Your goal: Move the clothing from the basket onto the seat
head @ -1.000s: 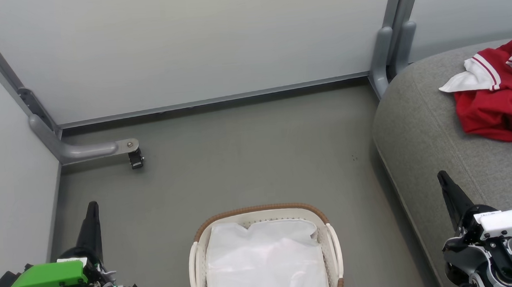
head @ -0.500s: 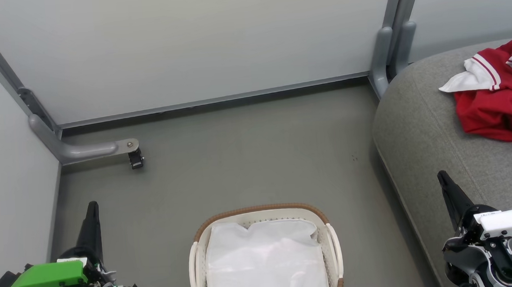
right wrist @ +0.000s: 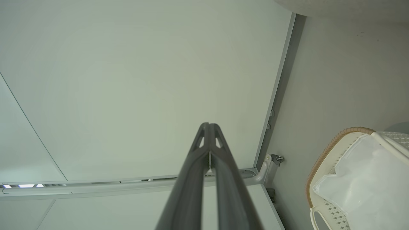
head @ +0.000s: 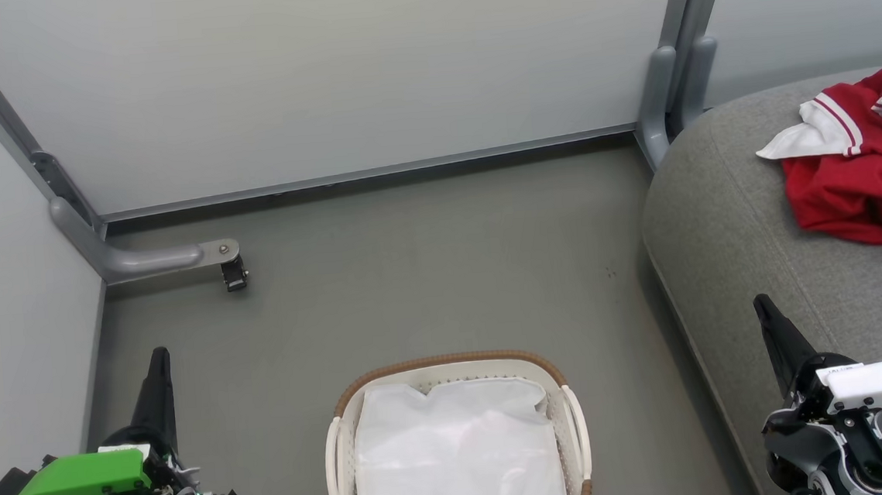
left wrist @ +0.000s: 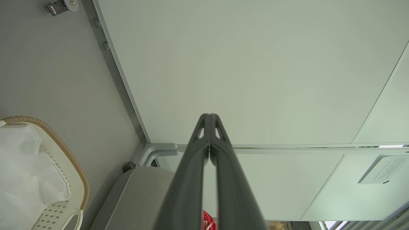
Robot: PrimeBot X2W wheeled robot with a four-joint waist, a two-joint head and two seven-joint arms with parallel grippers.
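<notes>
The clothing point(head: 856, 187) lay on the seat point(head: 728, 243) beyond the right gripper point(head: 763, 309). The basket point(head: 449, 360), between it and the left gripper point(head: 158, 359), held only its liner point(head: 455, 456). Both grippers were closed and empty, so the task looked done.

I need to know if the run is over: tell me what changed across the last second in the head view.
Nothing visibly changed. The left gripper and right gripper stay shut and idle at the lower corners. The clothing still lies on the seat, and the basket still holds just its white liner.
</notes>
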